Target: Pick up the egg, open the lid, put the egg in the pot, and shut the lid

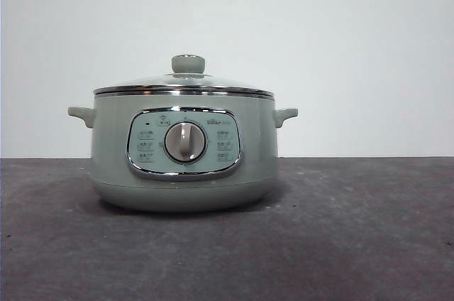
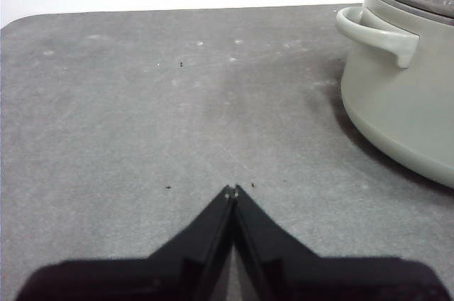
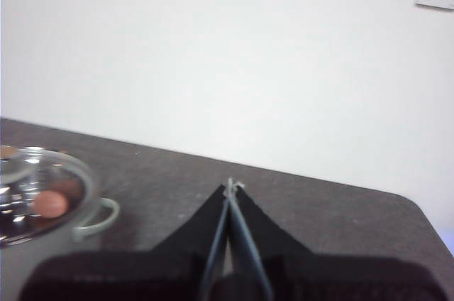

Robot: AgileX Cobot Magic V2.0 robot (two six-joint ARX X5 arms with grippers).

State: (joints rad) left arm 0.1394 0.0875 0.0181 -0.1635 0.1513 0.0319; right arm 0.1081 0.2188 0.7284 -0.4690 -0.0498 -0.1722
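Currently the egg (image 3: 51, 204) is seen through the glass lid (image 1: 184, 81), which is seated on the pot (image 1: 183, 152) at mid-table (image 1: 355, 244). Both the left gripper (image 2: 233, 190) and right gripper (image 3: 230, 186) are clenched empty, held apart from the pot's handles over bare tabletop that runs wide to the rounded edges.

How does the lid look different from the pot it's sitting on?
The lid is clear glass with a shiny steel rim, while the pot is opaque pale green. The lid is shallow and slightly domed; the pot is deep and much taller. The lid has a single knob on top, whereas the pot has two side handles and a chrome-framed panel with a dial. Both are round, and the knob matches the pot's green.
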